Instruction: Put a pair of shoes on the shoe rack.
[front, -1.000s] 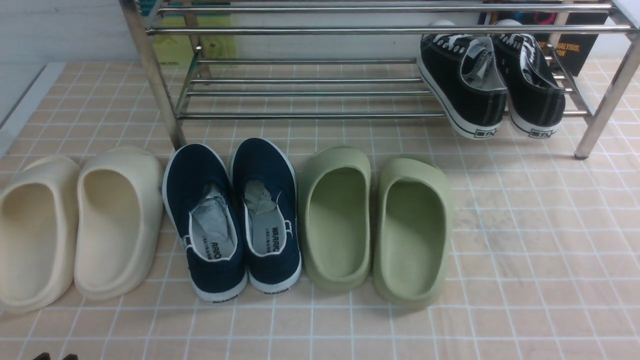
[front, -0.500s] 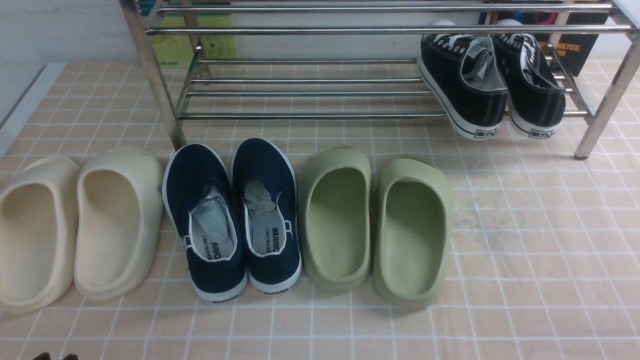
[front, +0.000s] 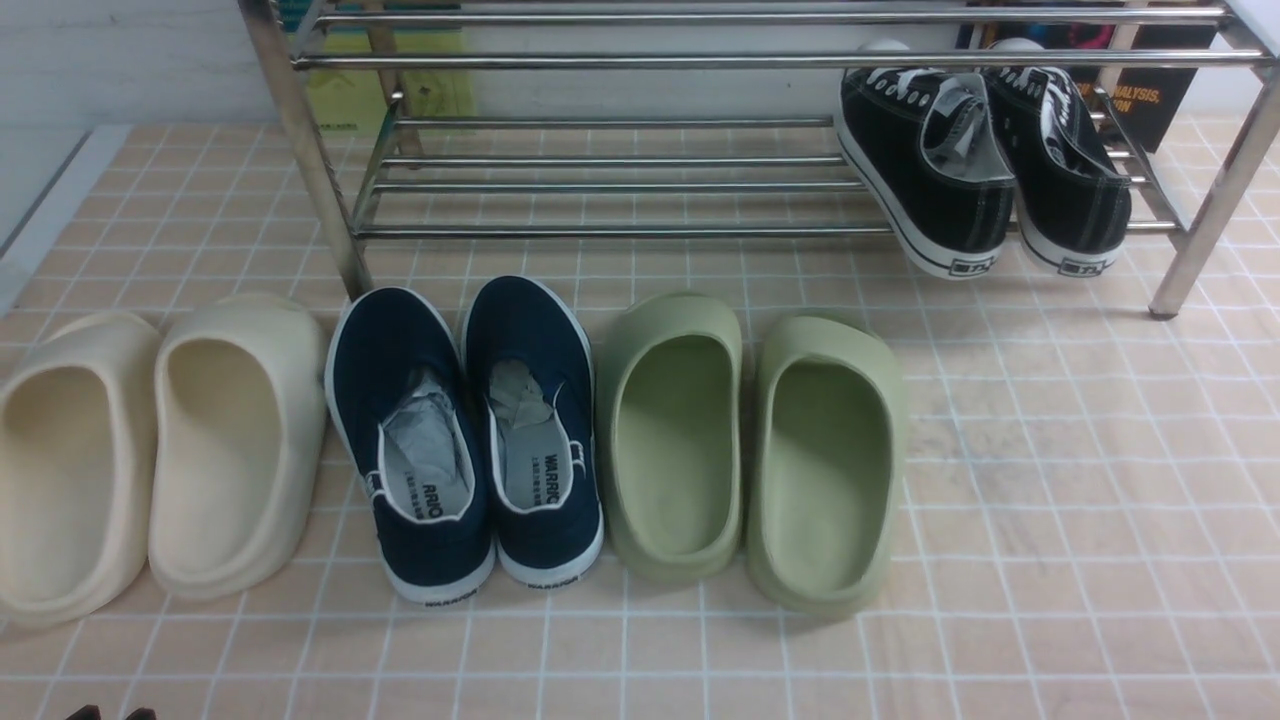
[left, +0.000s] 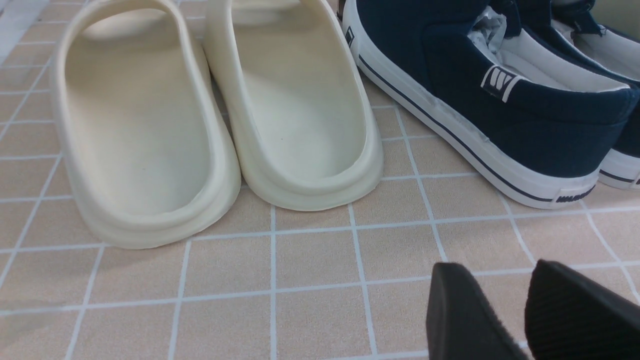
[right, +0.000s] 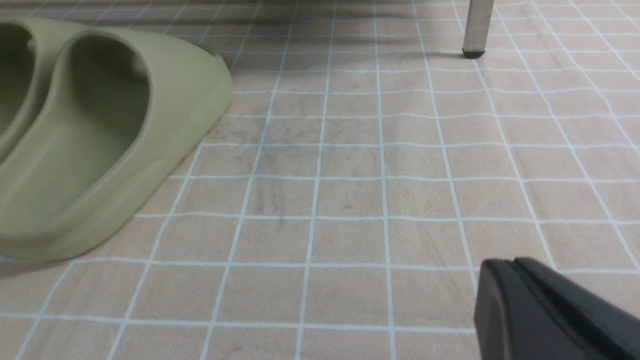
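1. At the floor's (front: 1050, 480) left edge, the cream slippers (front: 150, 450) lie side by side on the tiles, untouched by either arm.

2. The left gripper (left: 505, 310) is seen in its wrist view low over bare tile, near the heels of the cream slippers and the navy shoes (front: 470, 430). Its fingers stand a narrow gap apart, nothing between them.

3. The green slippers (front: 750, 450) lie at the floor's middle, toes toward the rack (front: 300, 170).

4. The sneakers (front: 985, 170) are found on the rack's lower bars at its right end, touching side by side, under the upper bars.

5. Their long axes run from the rack's front to its back: toes point to the far wall, heels toward the robot. The heels overhang the front bar and dip lower than the toes, so both are tilted.

6. The right gripper (right: 545, 310) is seen only as one dark mass at the corner of its wrist view, over bare tile near the floor's right edge; its fingers are pressed together. Nothing is seen held.

7. The task is judged done, or all but done. If anything is left, it is best done thus: the heels are nudged farther in, so that the soles bear on two bars at least, and the arms are kept low and clear of the rack's front leg (right: 477, 27).
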